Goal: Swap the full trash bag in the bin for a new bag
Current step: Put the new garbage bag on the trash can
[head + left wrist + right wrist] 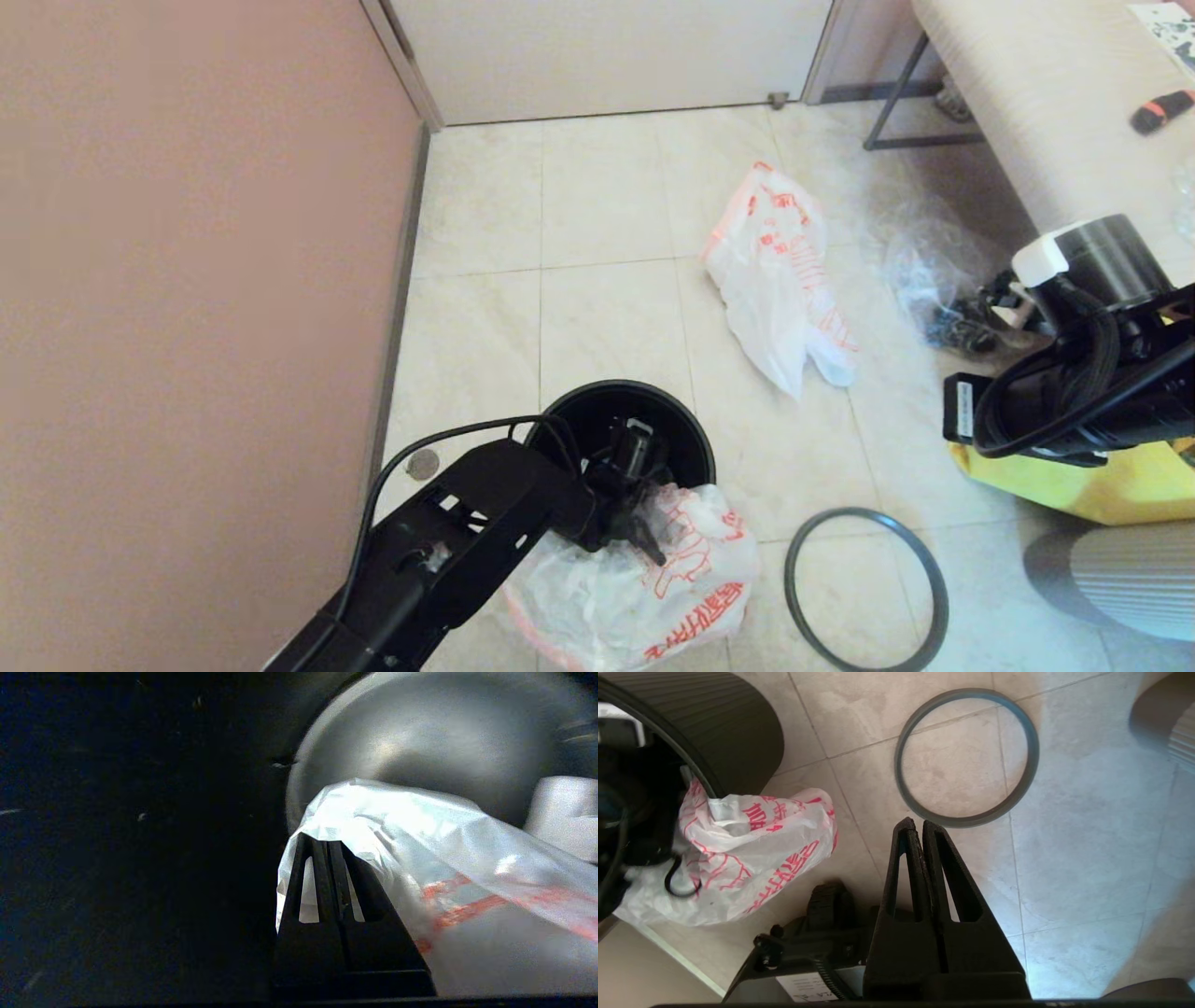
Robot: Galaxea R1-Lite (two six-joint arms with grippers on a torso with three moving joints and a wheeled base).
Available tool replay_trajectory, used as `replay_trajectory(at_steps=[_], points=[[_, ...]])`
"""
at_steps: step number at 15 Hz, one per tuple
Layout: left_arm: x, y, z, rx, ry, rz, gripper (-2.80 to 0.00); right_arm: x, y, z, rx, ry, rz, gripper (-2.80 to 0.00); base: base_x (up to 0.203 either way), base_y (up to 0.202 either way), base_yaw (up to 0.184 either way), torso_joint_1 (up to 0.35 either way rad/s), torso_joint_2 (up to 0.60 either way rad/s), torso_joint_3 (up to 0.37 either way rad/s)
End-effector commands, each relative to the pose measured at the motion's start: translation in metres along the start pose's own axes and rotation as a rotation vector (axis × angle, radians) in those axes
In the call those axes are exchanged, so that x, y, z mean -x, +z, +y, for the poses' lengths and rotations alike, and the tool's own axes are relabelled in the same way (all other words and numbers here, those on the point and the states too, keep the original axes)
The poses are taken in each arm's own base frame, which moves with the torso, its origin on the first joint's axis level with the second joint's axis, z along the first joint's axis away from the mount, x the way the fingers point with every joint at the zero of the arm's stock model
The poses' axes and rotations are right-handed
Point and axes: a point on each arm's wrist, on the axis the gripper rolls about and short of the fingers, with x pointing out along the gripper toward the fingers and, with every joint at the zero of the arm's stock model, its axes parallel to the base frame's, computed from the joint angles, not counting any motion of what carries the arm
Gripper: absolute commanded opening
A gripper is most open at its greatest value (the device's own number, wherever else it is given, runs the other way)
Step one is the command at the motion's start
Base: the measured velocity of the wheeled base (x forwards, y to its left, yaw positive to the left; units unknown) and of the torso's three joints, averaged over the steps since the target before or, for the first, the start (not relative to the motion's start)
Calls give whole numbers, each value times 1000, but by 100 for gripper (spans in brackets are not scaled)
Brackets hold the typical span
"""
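The black bin stands on the tiled floor near the wall, with its inside showing dark in the left wrist view. An empty bag, white with red print, hangs over the bin's near rim, partly inside the bin. My left gripper reaches over the bin's near rim, shut on the bag's thin plastic. The grey hoop lies flat on the floor to the right of the bag. The limp new bag lies farther back. My right gripper hangs shut and empty just short of the hoop.
A pink wall runs close along the bin's left. A clear crinkled bag of dark items and a yellow bag sit at the right under my right arm. A padded bench stands at the back right, a grey ribbed object at the front right.
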Motion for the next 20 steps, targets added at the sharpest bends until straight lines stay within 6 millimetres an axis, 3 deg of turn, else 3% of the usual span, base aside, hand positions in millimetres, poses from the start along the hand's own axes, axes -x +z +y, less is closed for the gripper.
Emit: replay_trajectory(at_steps=[1, 4, 7, 10, 14, 20], points=[[-12, -11, -4, -18, 9, 29, -280, 2, 0, -1, -4, 1, -4, -280, 0, 0, 0, 0, 0, 0], [-7, 0, 7, 4, 17, 25, -280, 9, 1, -2, -5, 8, -18, -280, 0, 0, 0, 0, 0, 0], [20, 15, 22, 32, 4, 25, -280, 20, 0, -4, -5, 16, -31, -280, 0, 0, 0, 0, 0, 0], [57, 21, 34, 40, -21, 35, -280, 16, -10, -7, 14, -15, 32, -280, 0, 0, 0, 0, 0, 0], [110, 33, 64, 53, -43, 37, -280, 14, -14, -8, -1, -22, 48, -280, 0, 0, 0, 0, 0, 0], [214, 25, 106, 133, -94, 185, -280, 6, -20, -10, -26, -36, 81, -280, 0, 0, 0, 0, 0, 0]])
